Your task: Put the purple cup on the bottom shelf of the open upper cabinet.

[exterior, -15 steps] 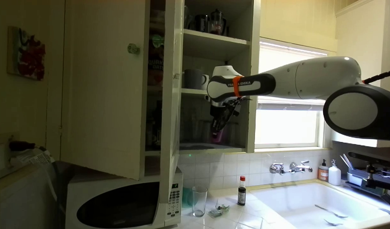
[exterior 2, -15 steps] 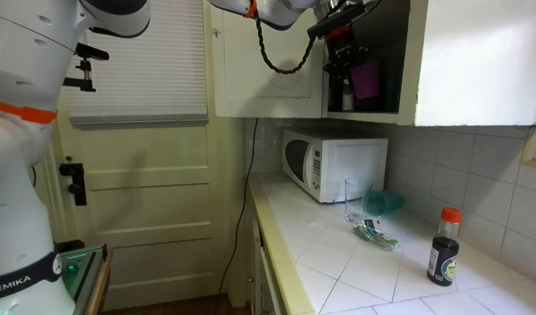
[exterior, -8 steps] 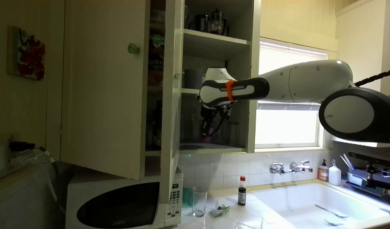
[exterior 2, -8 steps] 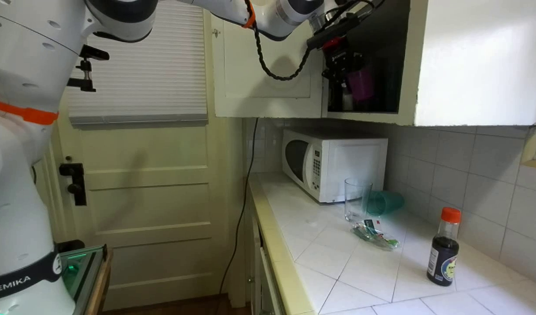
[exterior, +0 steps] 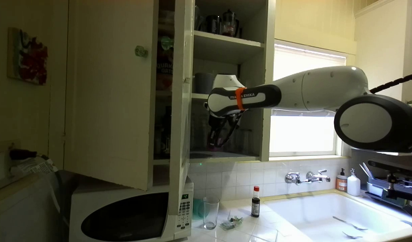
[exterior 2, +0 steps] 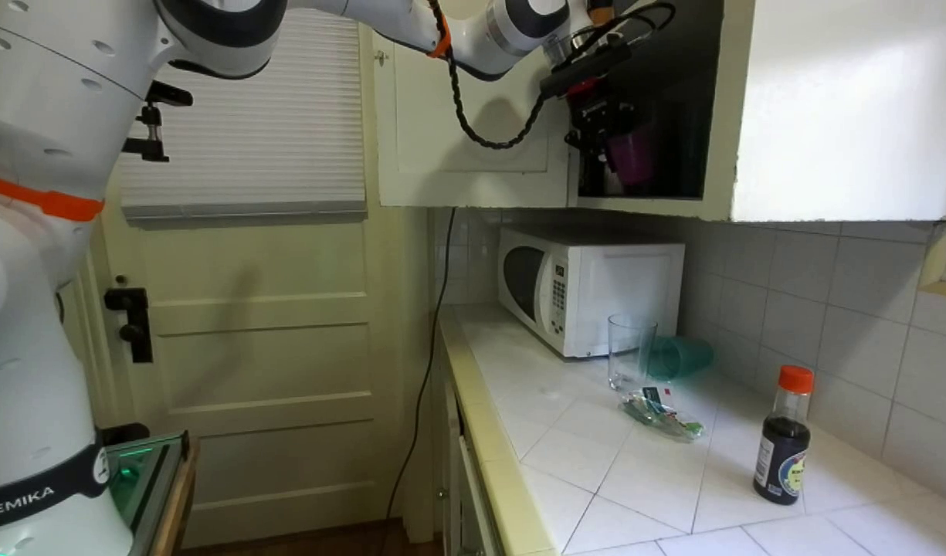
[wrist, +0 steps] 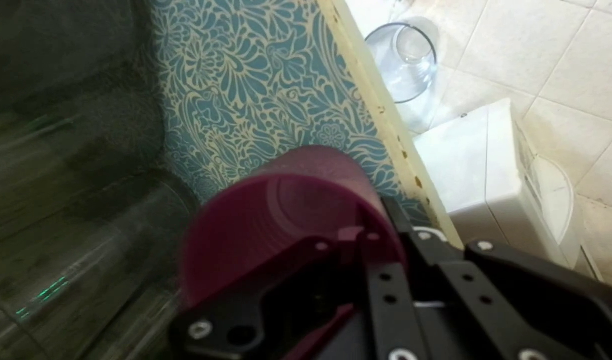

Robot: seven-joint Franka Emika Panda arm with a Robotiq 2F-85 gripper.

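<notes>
One purple cup (wrist: 281, 215) is inside the open upper cabinet (exterior: 265, 134), tilted, over the bottom shelf (wrist: 385, 112); whether its base touches the blue patterned liner (wrist: 246, 75) I cannot tell. The hand (wrist: 378, 225) is clamped on the cup's wall, one finger inside, the other outside. Near the cup, clear glasses (wrist: 131, 225) show dimly in shadow. A grey mug (exterior: 203, 83) sits on the next shelf up (exterior: 199, 96). Below the cabinet, a white microwave (exterior 2: 627, 297) stands on the tiled worktop (exterior 2: 658, 494). Near it are an upright clear glass (exterior 2: 631, 351), a teal tumbler (exterior 2: 683, 358) lying on its side and a plastic packet (exterior 2: 662, 415). Farther off stands a red-capped dark bottle (exterior 2: 781, 455).
</notes>
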